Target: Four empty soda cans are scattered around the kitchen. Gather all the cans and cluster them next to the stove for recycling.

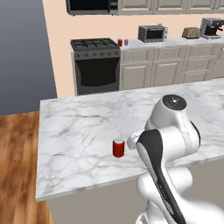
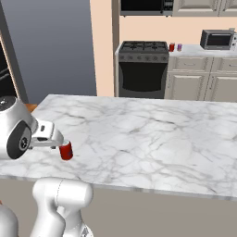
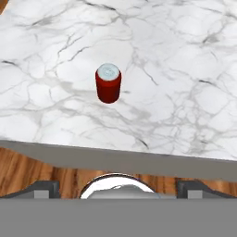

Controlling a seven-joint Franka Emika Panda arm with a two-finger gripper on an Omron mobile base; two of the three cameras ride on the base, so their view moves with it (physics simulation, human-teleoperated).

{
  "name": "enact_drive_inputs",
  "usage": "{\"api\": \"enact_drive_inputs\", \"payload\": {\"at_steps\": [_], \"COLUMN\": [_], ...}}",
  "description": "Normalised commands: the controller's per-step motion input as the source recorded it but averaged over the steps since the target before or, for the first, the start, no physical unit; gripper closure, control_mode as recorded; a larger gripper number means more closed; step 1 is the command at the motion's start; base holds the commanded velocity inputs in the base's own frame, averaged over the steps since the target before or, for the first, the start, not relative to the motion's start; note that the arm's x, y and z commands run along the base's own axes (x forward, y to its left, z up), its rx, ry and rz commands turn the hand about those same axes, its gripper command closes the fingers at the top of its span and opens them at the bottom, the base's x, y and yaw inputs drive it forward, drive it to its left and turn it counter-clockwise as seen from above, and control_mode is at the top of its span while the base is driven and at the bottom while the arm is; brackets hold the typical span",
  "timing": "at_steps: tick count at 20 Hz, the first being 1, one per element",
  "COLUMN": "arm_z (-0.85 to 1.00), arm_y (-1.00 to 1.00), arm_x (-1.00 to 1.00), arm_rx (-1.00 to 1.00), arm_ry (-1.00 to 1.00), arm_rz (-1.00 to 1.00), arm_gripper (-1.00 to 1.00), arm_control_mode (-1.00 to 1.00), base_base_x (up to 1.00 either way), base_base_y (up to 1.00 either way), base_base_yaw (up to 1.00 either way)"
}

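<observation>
A red soda can [image 1: 118, 147] [image 2: 66, 151] stands upright on the marble island, near its front edge. In the hand view this can [image 3: 108, 83] lies ahead of my gripper [image 3: 118, 189], whose fingertips [image 3: 46, 188] stand wide apart with nothing between them. The gripper is open, above and on the near side of the can, not touching it. Across the room a second red can [image 1: 120, 42] [image 2: 171, 47] and a purple can [image 1: 126, 42] [image 2: 179, 47] stand side by side on the counter just right of the stove [image 1: 95, 49] [image 2: 143, 50].
The marble island [image 1: 78, 118] lies between me and the back wall. A grey toaster oven [image 1: 152, 33], a toaster [image 1: 191, 32] and a coffee machine [image 1: 211, 27] sit on the back counter. A microwave [image 1: 92, 6] hangs above the stove. Wooden floor [image 1: 17, 166] lies left.
</observation>
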Motion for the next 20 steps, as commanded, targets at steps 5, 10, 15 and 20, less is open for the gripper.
{"api": "enact_drive_inputs", "payload": {"at_steps": [5, 10, 15, 20], "arm_z": [-0.27, -0.12, 0.00, -0.02], "arm_y": [-0.28, -0.11, 0.48, 0.14], "arm_x": [0.66, 0.34, 0.45, 0.14], "arm_rx": [0.11, 0.06, -0.02, -0.02], "arm_ry": [-0.18, -0.03, 0.24, 0.23], "arm_rz": [0.02, 0.09, 0.00, -0.01], "arm_gripper": [-1.00, -1.00, -1.00, -1.00], "arm_control_mode": [-1.00, -1.00, -1.00, -1.00], "base_base_x": [0.00, 0.00, 0.00, 0.00], "base_base_y": [0.00, 0.00, 0.00, 0.00], "base_base_yaw": [0.00, 0.00, 0.00, 0.00]}}
